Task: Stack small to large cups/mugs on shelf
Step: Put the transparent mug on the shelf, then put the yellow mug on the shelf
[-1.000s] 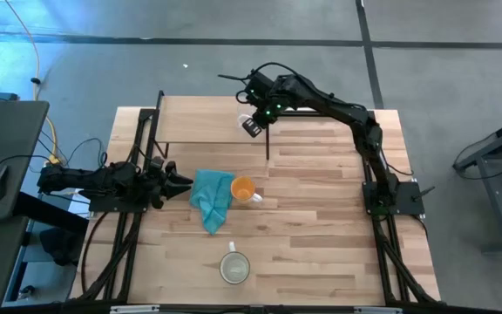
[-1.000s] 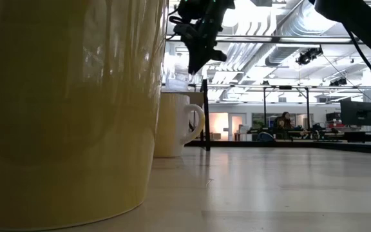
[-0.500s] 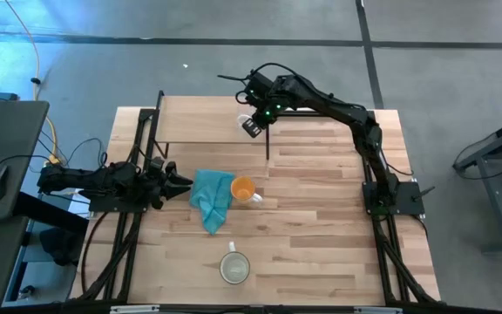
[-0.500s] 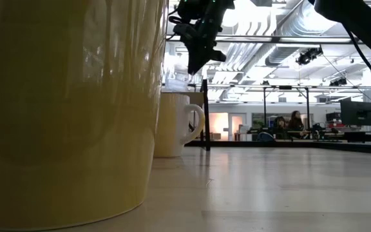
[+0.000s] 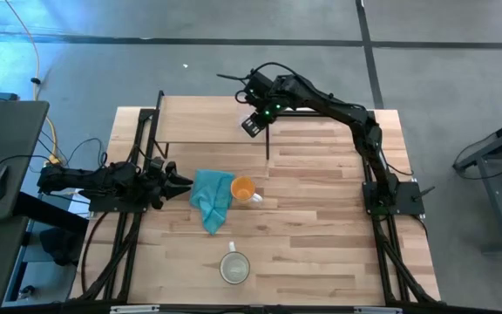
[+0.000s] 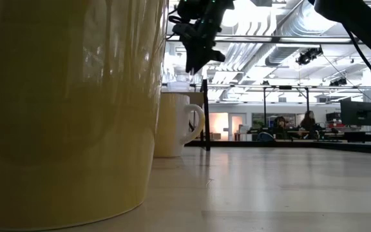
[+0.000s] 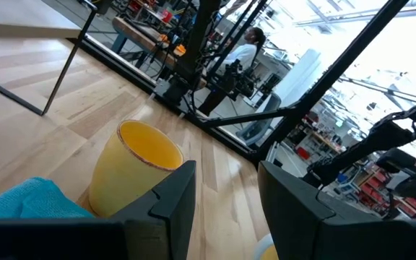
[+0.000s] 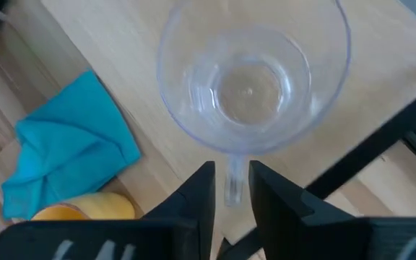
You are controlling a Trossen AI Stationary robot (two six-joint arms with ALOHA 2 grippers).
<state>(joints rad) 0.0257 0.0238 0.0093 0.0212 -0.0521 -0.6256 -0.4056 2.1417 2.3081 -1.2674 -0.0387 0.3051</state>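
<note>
High view: the right hand (image 5: 251,125) hangs over the near right corner of the shelf (image 5: 200,119), in the upper middle of the frame. Its wrist view looks straight down into the glass cup (image 8: 255,79), which sits upright on the pale shelf board with its thin handle between the two fingers (image 8: 193,198). The fingers stand a little apart on either side of that handle, with a sliver of space showing, so the grip looks loosened; whether they touch the handle at all I cannot tell. My reading is that the cup, the smallest of the three, has been set at one end of the shelf to begin the row.

Lower in the frame, on the counter (image 5: 321,218), the orange mug (image 5: 244,189) stands upright just beside the teal cloth (image 5: 211,199), and the white mug (image 5: 234,268) stands alone near the bottom edge, well apart from both. Neither is on the shelf yet, so most of the task seems to remain.

The left hand (image 5: 181,182) waits at the left side of the counter, close to the cloth, its fingers (image 7: 166,198) spread and holding nothing, aimed toward the orange mug (image 7: 136,166).
</note>
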